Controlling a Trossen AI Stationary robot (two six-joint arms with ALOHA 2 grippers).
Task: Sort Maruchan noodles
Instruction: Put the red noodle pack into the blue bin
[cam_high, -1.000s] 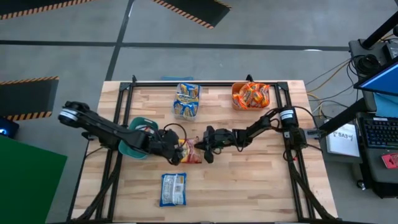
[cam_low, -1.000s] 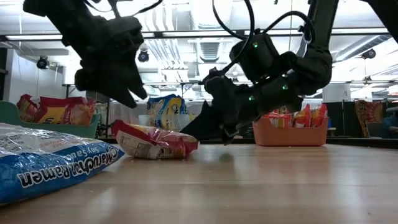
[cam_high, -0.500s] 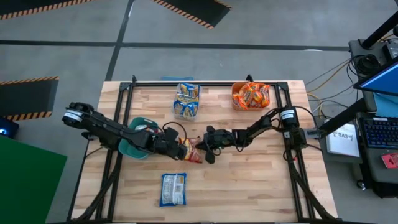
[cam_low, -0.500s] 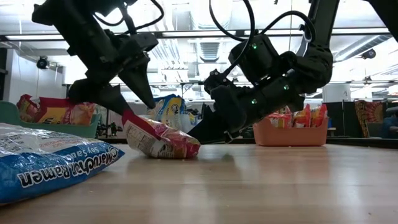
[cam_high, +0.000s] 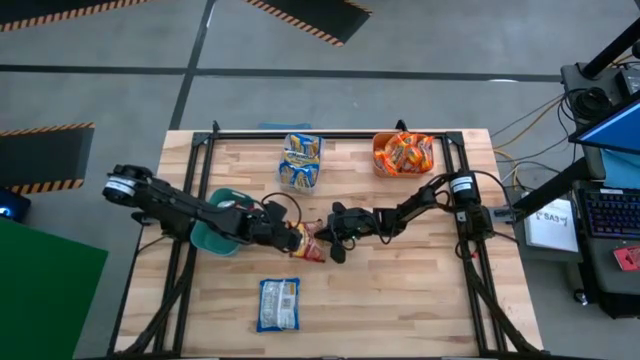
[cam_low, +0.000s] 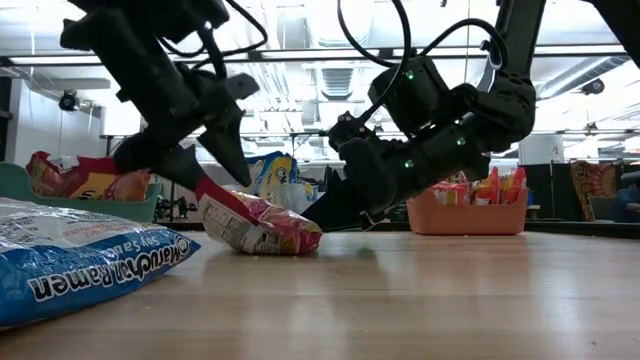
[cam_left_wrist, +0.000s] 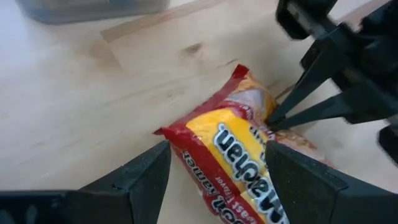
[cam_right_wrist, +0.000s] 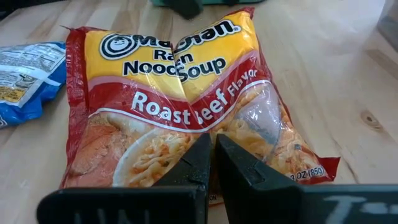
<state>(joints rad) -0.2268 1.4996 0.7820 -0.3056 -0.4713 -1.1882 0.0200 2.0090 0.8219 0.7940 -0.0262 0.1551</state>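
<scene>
At the middle of the wooden worktop (cam_high: 400, 290) lies a red-and-yellow roast beef packet (cam_high: 308, 243), one end tilted up off the boards, as the low view shows. The left pincer (cam_high: 290, 237) stands over that raised end with its two fingers (cam_left_wrist: 140, 180) spread wide, one on each side of the packet's corner; no finger is seen pressing the wrapper. The right pincer (cam_high: 328, 240) meets the packet from the opposite side, its fingers (cam_right_wrist: 202, 158) brought together to a thin gap, their tips resting on the wrapper's edge and pinning it down; whether any film is pinched between them cannot be told.

Nearer the front edge of the worktop, well apart from the red packet, a blue packet (cam_high: 279, 303) lies flat.

To the left, beneath the left arm, sits a teal bin (cam_high: 208, 238), in which the low view shows red-and-yellow packets (cam_low: 85, 180).

Along the far edge stand two more containers: a clear bin (cam_high: 301, 172) holding blue-and-yellow packets (cam_high: 301, 151), and, to its right, an orange bin (cam_high: 381, 165) filled with orange packets (cam_high: 405, 150).

Beyond the worktop's right side, a desk with a keyboard (cam_high: 610, 215) is visible.
</scene>
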